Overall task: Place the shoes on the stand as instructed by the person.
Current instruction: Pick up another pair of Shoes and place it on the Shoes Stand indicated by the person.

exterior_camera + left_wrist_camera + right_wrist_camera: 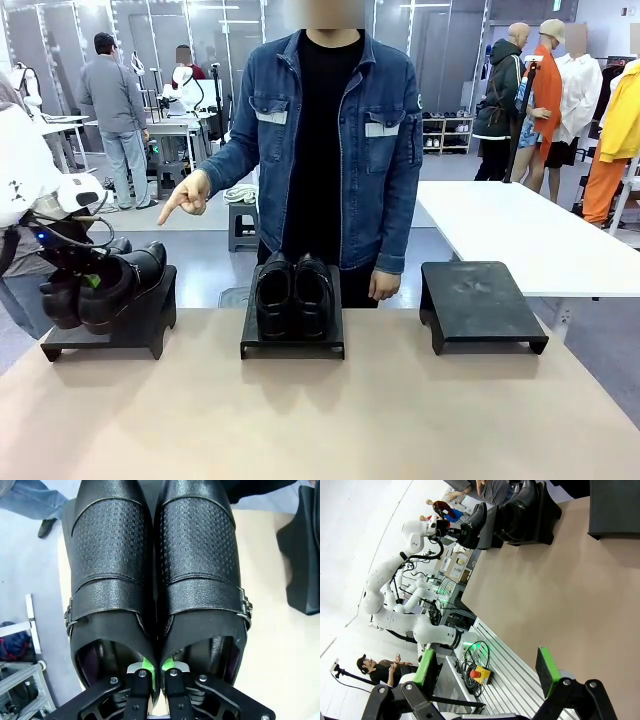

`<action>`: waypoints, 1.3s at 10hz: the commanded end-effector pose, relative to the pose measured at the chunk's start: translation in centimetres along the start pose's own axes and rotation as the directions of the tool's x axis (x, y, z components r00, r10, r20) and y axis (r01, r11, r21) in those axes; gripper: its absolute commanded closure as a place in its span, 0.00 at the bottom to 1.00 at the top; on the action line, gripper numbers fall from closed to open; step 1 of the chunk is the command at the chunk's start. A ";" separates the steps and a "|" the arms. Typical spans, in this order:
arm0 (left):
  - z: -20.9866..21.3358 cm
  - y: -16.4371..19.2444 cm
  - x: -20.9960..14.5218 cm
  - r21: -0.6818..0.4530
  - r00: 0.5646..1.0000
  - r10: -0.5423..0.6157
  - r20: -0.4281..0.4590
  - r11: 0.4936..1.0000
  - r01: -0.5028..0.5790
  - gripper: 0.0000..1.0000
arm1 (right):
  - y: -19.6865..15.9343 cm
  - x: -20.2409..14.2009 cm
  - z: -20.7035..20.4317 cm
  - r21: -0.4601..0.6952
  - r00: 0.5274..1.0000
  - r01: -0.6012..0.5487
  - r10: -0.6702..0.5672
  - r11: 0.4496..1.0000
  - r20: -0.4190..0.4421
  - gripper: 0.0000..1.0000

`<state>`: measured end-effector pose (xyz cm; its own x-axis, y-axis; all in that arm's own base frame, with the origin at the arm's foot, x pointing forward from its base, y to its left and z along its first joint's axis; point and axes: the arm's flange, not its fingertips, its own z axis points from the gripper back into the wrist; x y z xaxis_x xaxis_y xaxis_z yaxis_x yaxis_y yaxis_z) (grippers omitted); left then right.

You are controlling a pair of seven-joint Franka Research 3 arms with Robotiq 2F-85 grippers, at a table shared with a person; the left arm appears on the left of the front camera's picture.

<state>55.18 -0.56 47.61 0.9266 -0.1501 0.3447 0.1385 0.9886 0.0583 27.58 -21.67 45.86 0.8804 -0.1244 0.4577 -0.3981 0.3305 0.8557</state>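
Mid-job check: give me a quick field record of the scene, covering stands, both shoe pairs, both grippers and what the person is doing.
stands: three black stands on the table; left stand, middle stand, right stand
strap pair: tilted over the left stand, heels raised, held by the inner heel walls
slip-on pair: on the middle stand, side by side
right stand load: bare
left gripper: shut on the strap pair
right gripper: open, holding nothing, over the table
person's hand: index finger pointing down toward the left stand
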 end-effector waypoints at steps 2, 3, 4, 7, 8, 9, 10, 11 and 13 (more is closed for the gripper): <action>-0.8 0.2 2.0 0.003 0.997 0.053 0.050 0.999 -0.053 0.93 | 0.1 0.1 0.2 0.006 1.000 -0.016 0.016 1.000 0.003 0.00; -1.6 0.4 2.3 0.021 0.997 0.063 0.054 0.998 -0.064 0.93 | 0.1 0.1 0.2 0.006 1.000 -0.016 0.016 1.000 0.003 0.00; -2.9 0.8 2.7 -0.008 0.996 0.078 0.052 0.997 -0.077 0.93 | 0.1 0.1 0.2 0.006 1.000 -0.016 0.016 1.000 0.003 0.00; -5.3 0.8 3.0 0.007 0.995 0.067 0.075 0.998 -0.068 0.93 | 0.1 0.1 0.2 0.006 1.000 -0.016 0.016 1.000 0.003 0.00; -6.0 0.9 3.2 0.022 0.994 0.079 0.080 0.996 -0.081 0.93 | 0.1 0.1 0.2 0.006 1.000 -0.016 0.016 1.000 0.003 0.00; -6.4 0.8 3.2 0.019 0.996 0.069 0.065 0.997 -0.070 0.93 | 0.1 0.1 0.2 0.006 1.000 -0.016 0.016 1.000 0.003 0.00; -6.8 0.8 3.1 0.021 0.997 0.061 0.043 0.998 -0.062 0.93 | 0.1 0.1 0.2 0.006 1.000 -0.016 0.016 1.000 0.003 0.00; -6.8 0.7 3.0 0.017 0.998 0.058 0.029 0.998 -0.059 0.82 | 0.1 0.1 0.2 0.006 1.000 -0.016 0.016 1.000 0.003 0.00; -6.2 1.1 2.8 0.022 0.998 0.058 0.010 0.998 -0.058 0.60 | 0.1 0.1 0.2 0.006 1.000 -0.016 0.016 1.000 0.003 0.00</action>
<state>59.72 -0.08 42.15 0.9220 -0.0999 0.3742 0.0878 0.9949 0.0492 27.58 -21.67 45.86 0.8804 -0.1244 0.4577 -0.3982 0.3305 0.8557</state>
